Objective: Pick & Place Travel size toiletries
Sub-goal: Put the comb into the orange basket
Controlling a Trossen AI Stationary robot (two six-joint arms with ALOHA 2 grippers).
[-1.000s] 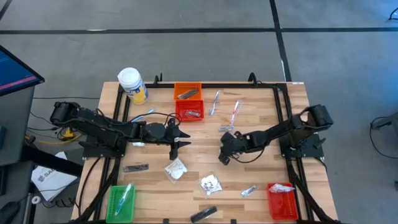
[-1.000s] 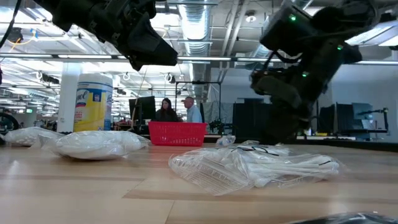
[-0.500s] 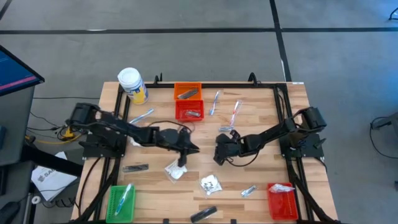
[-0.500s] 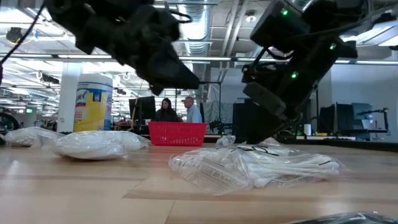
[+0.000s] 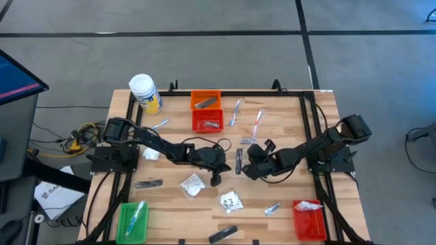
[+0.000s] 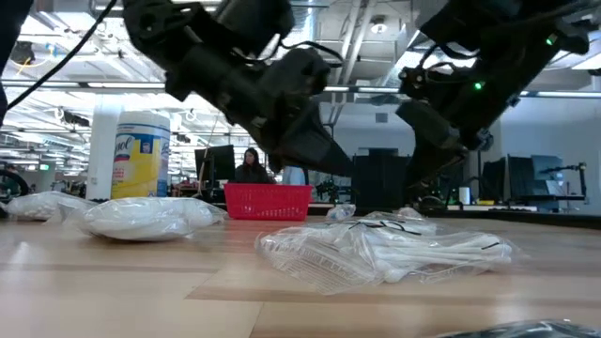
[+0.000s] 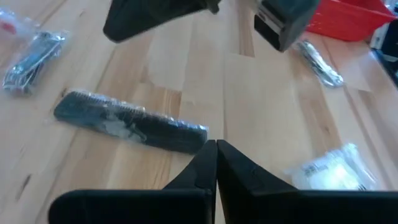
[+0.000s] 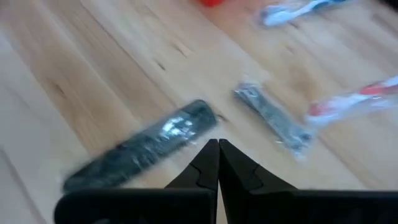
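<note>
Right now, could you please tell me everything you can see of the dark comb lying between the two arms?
The comb is a slim dark bar with fine teeth along one edge, sealed in a clear glossy wrapper. It lies flat on the wooden table, near the middle, free of any basket. The shut left tool and shut right tool flank it; neither holds it.

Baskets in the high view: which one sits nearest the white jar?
The orange basket, beside the white jar at the table's far edge; the others lie farther off.

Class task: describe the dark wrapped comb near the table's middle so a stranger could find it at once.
Start at the two red-and-orange baskets at the table's far edge. Come toward the middle, between the two shut grippers: the comb lies there, long, black and toothed, unlike the white packets nearby.
</note>
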